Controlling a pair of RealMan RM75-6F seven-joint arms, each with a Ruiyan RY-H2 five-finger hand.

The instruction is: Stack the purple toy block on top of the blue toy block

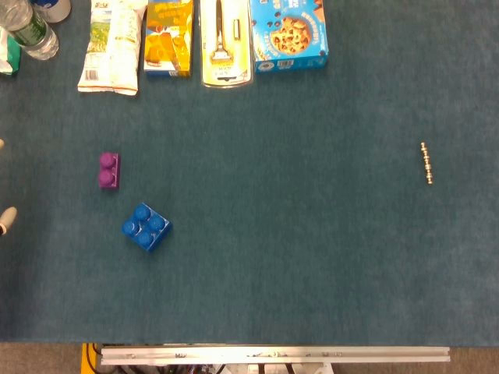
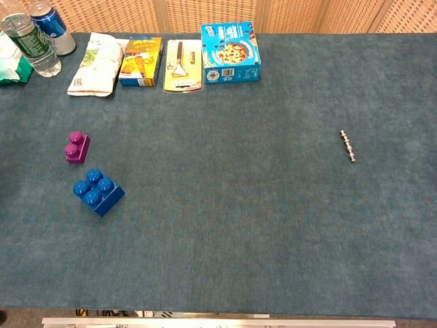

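Lying on the teal table cloth [image 2: 239, 225], left of centre: purple toy block [image 2: 77, 147] [image 1: 109, 171], studs up, unstacked. Sitting just below and slightly right of it, close but apart: blue toy block [image 2: 98, 191] [image 1: 146, 226], turned at an angle, studs up, carrying nothing.

Showing only at the far left edge of the head view: pale fingertips [image 1: 7, 219], presumably of the left hand, hovering well left of both blocks and touching neither; spread or curled cannot be told from so small a sliver. Not appearing in either view: right hand.

Lining the far edge of the table, left to right: water bottle [image 2: 31, 44], blue can [image 2: 52, 26], white snack bag [image 2: 95, 67], orange box [image 2: 141, 61], yellow carded peeler [image 2: 183, 65], blue cookie box [image 2: 230, 52]. Resting alone far to the right: short metal bead chain [image 2: 348, 145] [image 1: 426, 162].
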